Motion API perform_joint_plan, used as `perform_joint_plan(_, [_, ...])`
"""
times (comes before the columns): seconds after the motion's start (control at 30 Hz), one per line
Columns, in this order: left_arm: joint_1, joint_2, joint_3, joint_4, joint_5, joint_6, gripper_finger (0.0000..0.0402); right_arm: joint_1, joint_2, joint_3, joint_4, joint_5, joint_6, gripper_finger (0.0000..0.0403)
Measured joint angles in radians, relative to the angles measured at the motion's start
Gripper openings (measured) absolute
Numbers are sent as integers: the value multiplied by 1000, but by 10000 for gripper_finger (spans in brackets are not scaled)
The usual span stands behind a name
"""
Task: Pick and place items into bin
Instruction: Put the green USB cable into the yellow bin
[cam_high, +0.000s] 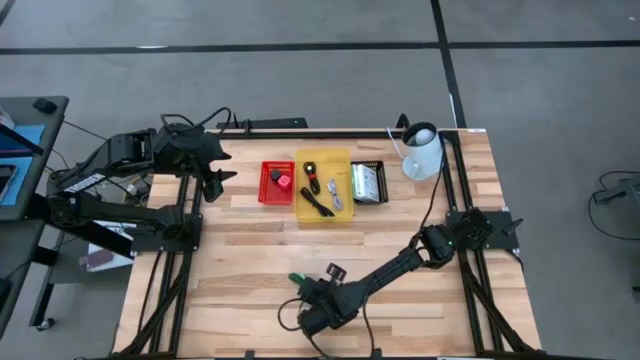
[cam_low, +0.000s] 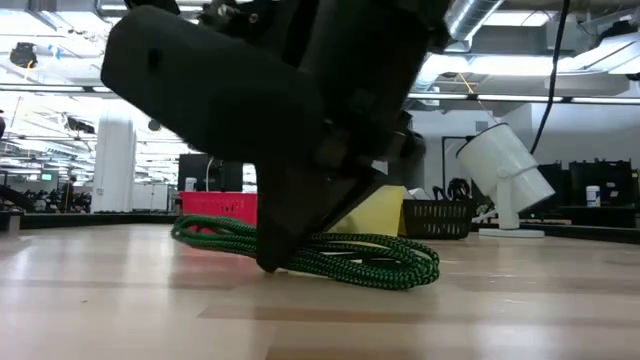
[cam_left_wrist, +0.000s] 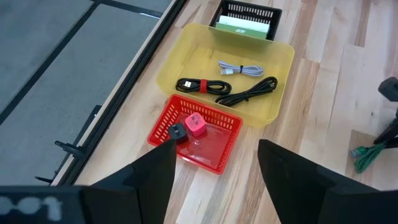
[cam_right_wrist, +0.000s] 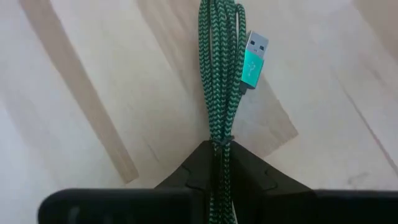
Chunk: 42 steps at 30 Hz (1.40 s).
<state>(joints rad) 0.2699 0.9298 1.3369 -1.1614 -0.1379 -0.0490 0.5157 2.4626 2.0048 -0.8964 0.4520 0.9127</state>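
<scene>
1. Right gripper (cam_right_wrist: 221, 163): clamped on the green braided cable (cam_right_wrist: 219, 74) at the near edge of the table (cam_high: 250, 250), well apart from the bins. Jaws pinched tight on the bundled strands, with the USB plug (cam_right_wrist: 253, 59) lying free just beside the bundle.
2. Left gripper (cam_left_wrist: 214, 171): spread wide and empty, hovering high over the open wood to the left of the red basket (cam_left_wrist: 214, 158). Best left there, out of the path.
3. Before lifting, worth confirming that all strands sit between the fingers; in the low view the coils (cam_low: 350, 260) trail along the wood to either side of the grip, so a loose loop could slip out.
4. Lift straight up, high enough for the hanging loops and the plug to clear the wood; no dragging across the boards.
5. Likely target: the yellow bin (cam_high: 343, 213), already holding black cords (cam_left_wrist: 245, 94) and a white cable (cam_left_wrist: 239, 70). A judgement only, from like lying with like.
6. Carry slowly to limit swinging of the dangling ends; approach from the near side, away from the white lamp (cam_high: 423, 152) and the black basket (cam_high: 368, 183).
7. Lower until the bundle hangs inside the walls, then release; watch for a tail draped over the rim.
</scene>
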Motion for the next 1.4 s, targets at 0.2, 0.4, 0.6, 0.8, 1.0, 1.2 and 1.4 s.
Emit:
perform_joint_plan(0.2, [0, 0, 0, 0, 0, 0, 220, 6, 2, -2, -15, 128, 139, 19])
perform_joint_plan(0.4, [0, 0, 0, 0, 0, 0, 220, -14, 2, 3, -50, 145, 207, 22])
perform_joint_plan(0.6, [0, 0, 0, 0, 0, 0, 220, -15, -8, 83, -220, 149, 239, 16])
perform_joint_plan(0.8, [0, 0, 0, 0, 0, 0, 220, -20, -9, 229, -463, 169, 241, 21])
perform_joint_plan(1.0, [0, 0, 0, 0, 0, 0, 220, -52, -19, 349, -678, 230, 231, 15])
perform_joint_plan(1.2, [0, 0, 0, 0, 0, 0, 220, -142, -80, 338, -673, 234, 105, 23])
perform_joint_plan(1.4, [0, 0, 0, 0, 0, 0, 220, -274, -86, 337, -674, 227, -25, 15])
